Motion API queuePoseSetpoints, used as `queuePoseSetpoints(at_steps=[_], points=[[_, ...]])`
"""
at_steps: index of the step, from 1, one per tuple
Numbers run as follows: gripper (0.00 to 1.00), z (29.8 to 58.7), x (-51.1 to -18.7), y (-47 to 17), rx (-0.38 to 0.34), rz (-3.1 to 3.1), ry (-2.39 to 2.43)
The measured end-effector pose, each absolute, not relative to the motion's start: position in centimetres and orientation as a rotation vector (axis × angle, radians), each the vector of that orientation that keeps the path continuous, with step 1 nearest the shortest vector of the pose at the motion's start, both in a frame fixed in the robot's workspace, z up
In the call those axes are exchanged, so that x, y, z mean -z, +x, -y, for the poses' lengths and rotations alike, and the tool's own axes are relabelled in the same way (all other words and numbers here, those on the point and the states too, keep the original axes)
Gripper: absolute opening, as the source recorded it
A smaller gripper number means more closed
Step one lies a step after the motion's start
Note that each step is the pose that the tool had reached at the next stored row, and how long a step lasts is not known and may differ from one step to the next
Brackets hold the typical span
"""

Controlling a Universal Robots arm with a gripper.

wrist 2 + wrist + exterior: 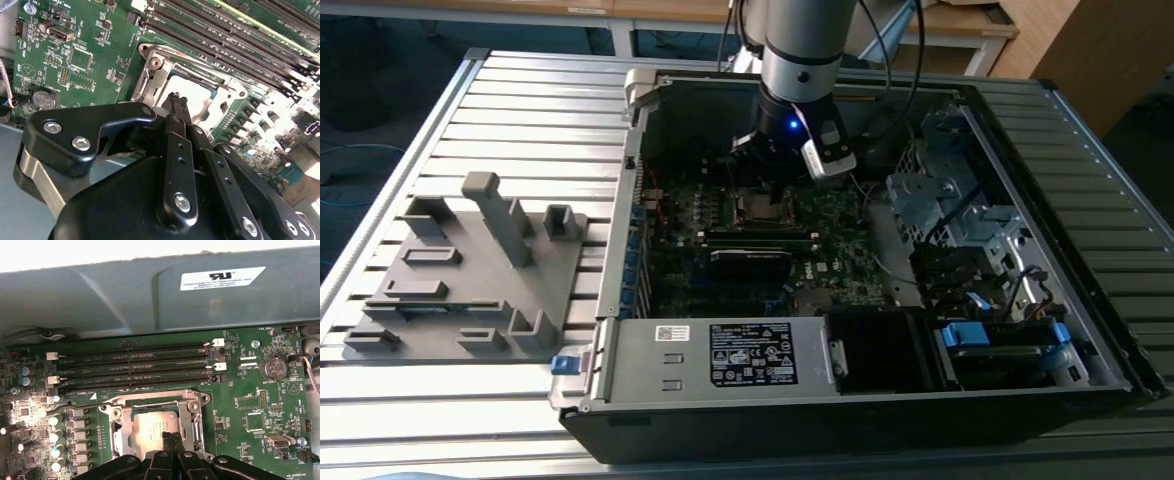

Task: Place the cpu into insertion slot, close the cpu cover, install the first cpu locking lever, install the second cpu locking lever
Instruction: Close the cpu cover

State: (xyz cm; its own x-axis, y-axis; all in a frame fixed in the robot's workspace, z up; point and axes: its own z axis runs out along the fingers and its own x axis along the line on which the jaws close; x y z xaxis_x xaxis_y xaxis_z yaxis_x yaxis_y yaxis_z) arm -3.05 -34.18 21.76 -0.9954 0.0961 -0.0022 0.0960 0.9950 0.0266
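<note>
Slatted table [520, 100]: computer case [787, 435], grey fixture [560, 272].

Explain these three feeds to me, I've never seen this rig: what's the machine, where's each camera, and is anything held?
The exterior view looks down on a robot arm reaching into an open computer case on a slatted metal table. A grey parts holder sits on the exterior view's left. Both wrist views ride on the arm and look past its black tool at the green board. The cpu lies flat in the insertion slot. The tool's tips are closed together over it, gripping nothing I can see. Whether they touch it I cannot tell.
</note>
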Motion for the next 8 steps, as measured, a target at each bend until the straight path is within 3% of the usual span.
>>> queuePoseSetpoints(at_steps=[8], points=[[0.10,34.18,-22.18,-3.06,-0.041,-3.134,0.151]])
